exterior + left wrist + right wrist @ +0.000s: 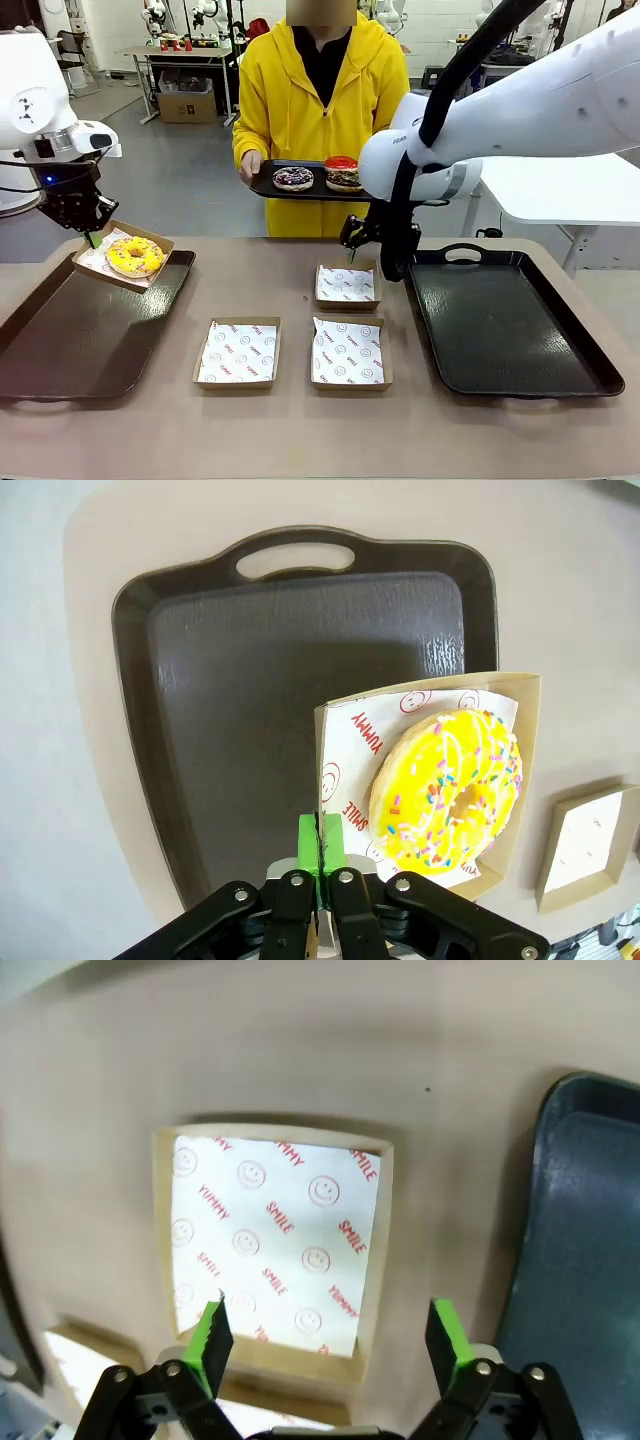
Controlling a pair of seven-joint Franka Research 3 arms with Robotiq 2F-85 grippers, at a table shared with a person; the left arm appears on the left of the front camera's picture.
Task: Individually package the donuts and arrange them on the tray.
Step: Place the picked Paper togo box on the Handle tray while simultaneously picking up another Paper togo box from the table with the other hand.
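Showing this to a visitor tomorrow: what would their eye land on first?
The yellow-iced donut in its paper box, pinched at the rim by the left gripper over the left tray. Across the table, a person in a yellow hoodie holds a small tray with more donuts.

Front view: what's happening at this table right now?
The left end effector is clamped on the edge of a paper-lined box carrying the yellow donut, holding it tilted over the left tray. The right end effector hangs open above an empty box beside the right tray. Two more empty boxes sit nearer the robot. Across the table, a person holds a small tray with three donuts.
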